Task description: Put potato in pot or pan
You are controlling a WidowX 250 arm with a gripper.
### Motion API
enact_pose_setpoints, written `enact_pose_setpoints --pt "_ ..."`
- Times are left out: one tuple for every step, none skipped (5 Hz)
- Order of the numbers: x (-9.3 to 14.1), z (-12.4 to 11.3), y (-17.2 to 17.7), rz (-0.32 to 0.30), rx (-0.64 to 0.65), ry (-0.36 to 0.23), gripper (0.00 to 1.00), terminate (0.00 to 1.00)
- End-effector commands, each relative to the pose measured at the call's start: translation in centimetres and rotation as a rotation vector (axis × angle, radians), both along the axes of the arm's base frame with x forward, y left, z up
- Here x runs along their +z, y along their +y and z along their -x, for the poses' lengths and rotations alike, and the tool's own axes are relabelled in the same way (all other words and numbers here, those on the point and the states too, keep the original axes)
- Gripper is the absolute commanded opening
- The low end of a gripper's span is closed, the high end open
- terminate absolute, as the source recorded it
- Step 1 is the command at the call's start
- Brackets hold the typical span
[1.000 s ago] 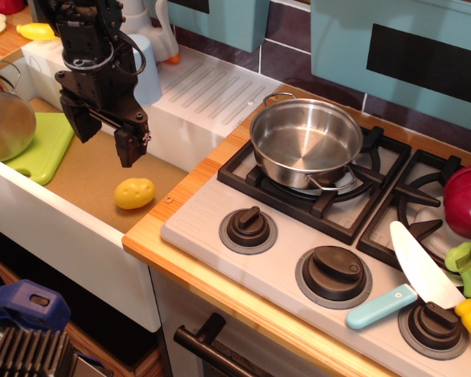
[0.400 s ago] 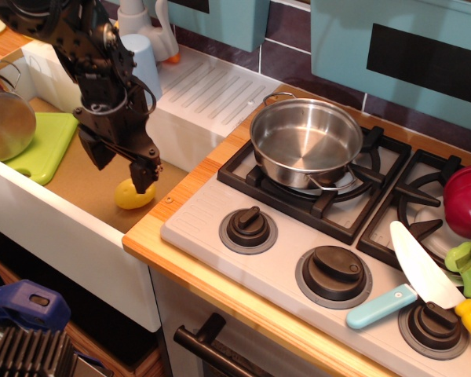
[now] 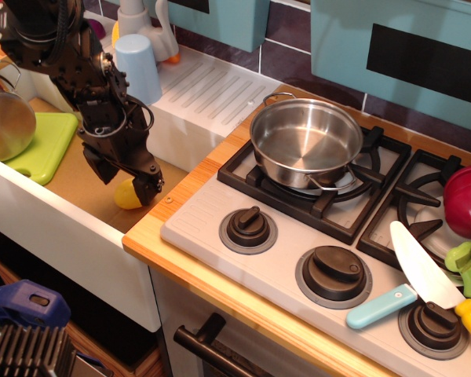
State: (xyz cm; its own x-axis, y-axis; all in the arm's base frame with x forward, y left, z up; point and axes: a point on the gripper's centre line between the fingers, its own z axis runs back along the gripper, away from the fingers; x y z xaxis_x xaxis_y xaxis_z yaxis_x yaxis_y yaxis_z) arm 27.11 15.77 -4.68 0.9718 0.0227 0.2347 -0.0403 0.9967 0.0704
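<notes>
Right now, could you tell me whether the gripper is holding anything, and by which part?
It cannot be told: the gripper straddles the potato in the sink, but contact is hidden.

The arm (image 3: pixel 71 63) is all black — blocky segments, looped black cables, ending in a two-fingered pincer (image 3: pixel 128 181).

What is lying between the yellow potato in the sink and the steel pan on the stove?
In the only view, between the potato and the pan lie the gripper's finger, bare sink floor, the wooden counter edge and the stove's black grate. No loose object.
</notes>
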Motion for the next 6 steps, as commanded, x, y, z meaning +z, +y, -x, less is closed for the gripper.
enact_pose_setpoints --pt "-0.6 -0.7 1.1 -0.006 0.009 -0.049 1.0 0.0" --pt "-1.2 -0.7 1.4 0.008 0.012 -0.056 1.0 0.0" --pt "-2.1 -0.6 1.5 0.01 0.02 -0.06 1.0 0.0" --pt "-2.5 -0.7 1.5 0.019 0.05 -0.049 0.0 0.0" --pt "-2.4 -0.9 1.6 0.032 0.048 -0.038 0.0 0.0" --pt "-1.0 -1.2 1.7 0.028 0.036 -0.026 0.0 0.0"
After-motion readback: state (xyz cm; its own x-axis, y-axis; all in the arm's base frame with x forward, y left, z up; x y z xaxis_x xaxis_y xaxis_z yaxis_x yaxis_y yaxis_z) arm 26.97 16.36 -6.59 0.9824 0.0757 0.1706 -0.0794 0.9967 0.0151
